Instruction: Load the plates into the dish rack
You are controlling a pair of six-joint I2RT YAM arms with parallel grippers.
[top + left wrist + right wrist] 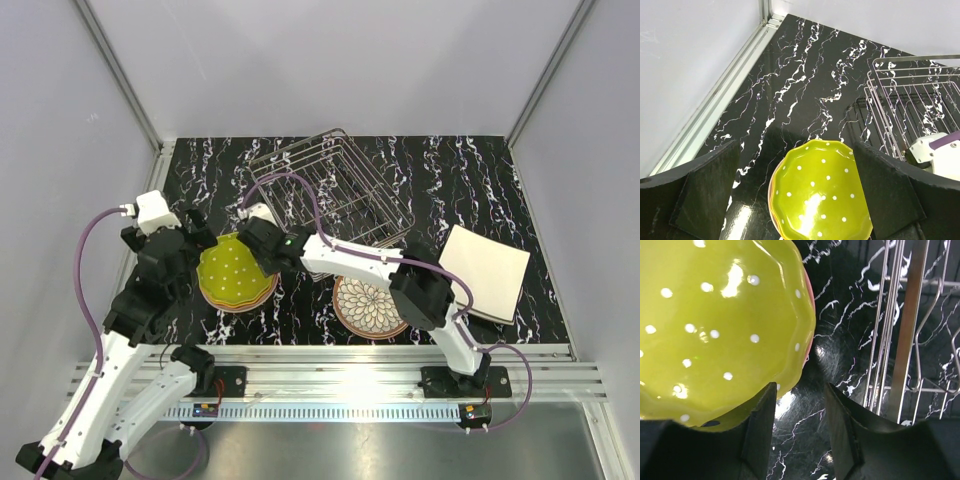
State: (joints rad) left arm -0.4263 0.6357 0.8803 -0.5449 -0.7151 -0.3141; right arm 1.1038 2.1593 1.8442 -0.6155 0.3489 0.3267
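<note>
Right claw, fingers apart and empty, sits at the green plate's rim, the wire rack close beside. Left claw hovers wide open above the same plate.

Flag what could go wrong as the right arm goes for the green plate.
The green plate tops a stack. Its rim lies by one right jaw, not between them, so closing may miss or shove the stack.
The open left jaws hang over the same plate, so the arms could collide.
The rack wires sit close beside the right jaws and may snag.
</note>
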